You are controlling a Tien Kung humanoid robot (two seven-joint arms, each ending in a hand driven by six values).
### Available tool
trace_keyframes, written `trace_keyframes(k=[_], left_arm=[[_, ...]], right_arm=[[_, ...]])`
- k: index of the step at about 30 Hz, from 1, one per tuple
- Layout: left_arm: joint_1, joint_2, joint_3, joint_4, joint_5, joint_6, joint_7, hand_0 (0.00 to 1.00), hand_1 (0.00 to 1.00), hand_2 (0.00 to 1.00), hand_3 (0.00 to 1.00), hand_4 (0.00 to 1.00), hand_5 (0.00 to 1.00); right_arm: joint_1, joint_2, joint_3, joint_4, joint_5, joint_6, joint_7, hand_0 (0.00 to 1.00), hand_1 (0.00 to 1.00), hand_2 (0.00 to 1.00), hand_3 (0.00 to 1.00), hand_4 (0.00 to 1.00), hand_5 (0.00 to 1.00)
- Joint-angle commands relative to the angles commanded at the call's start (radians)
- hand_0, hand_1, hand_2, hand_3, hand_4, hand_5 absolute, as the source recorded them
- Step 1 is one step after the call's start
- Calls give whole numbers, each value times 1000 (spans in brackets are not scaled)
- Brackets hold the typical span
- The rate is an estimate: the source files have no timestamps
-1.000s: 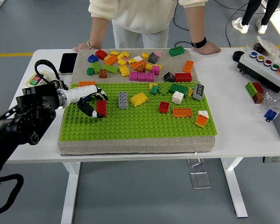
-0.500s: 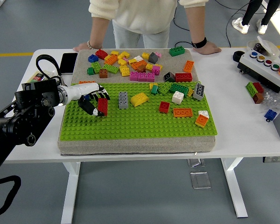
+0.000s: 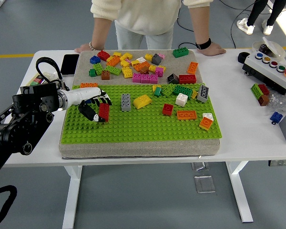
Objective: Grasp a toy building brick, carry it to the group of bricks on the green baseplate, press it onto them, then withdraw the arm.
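My left hand (image 3: pixel 96 108) reaches in from the left over the left part of the green baseplate (image 3: pixel 133 131). Its fingers are curled around an upright red brick (image 3: pixel 104 111) that stands on or just above the studs. To its right on the plate are a grey brick (image 3: pixel 126 102), a yellow brick (image 3: pixel 142 101), a small red brick (image 3: pixel 168 109) and an orange brick (image 3: pixel 186 115). A cluster of green, white and grey bricks (image 3: pixel 183 93) sits at the plate's far right. My right arm does not show.
Several loose bricks (image 3: pixel 133 67) lie on the grey mat behind the plate. A person stands at the far side with one hand (image 3: pixel 82 47) and the other (image 3: pixel 213 48) resting on the table. A phone (image 3: pixel 69 64) lies far left and a button box (image 3: pixel 271 69) far right.
My left forearm has drifted slightly left and down. The hand with the red brick has stayed almost in place on the plate's left part.
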Motion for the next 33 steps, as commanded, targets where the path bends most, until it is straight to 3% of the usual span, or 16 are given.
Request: trace_keyframes(k=[20,21,26,27,32,33], left_arm=[[28,9,-17,-19,13,-27,2,696,679,615,594,540,5],[29,9,-18,-20,14,-31,2,752,710,633,614,629,51],[34,11,-27,-25,15,-51,-2,752,710,633,614,629,51],[34,11,-29,-27,15,-53,-2,780,738,699,703,826,179],[42,12,-36,-46,13,-78,4,780,738,699,703,826,179],[44,11,-39,-50,11,-80,6,805,754,744,789,947,242]], right_arm=[[-3,1,-1,0,-2,-1,-1,723,637,681,613,942,489],[-3,1,-1,0,-2,0,-1,723,637,681,613,942,489],[-4,2,-1,0,-2,-1,-2,723,637,681,613,942,489],[-4,2,-1,0,-2,-1,-2,723,637,681,613,941,490],[-5,2,-1,0,-2,-1,-3,723,637,681,613,941,490],[-6,2,-1,0,-3,-1,-4,723,637,681,613,942,489]])
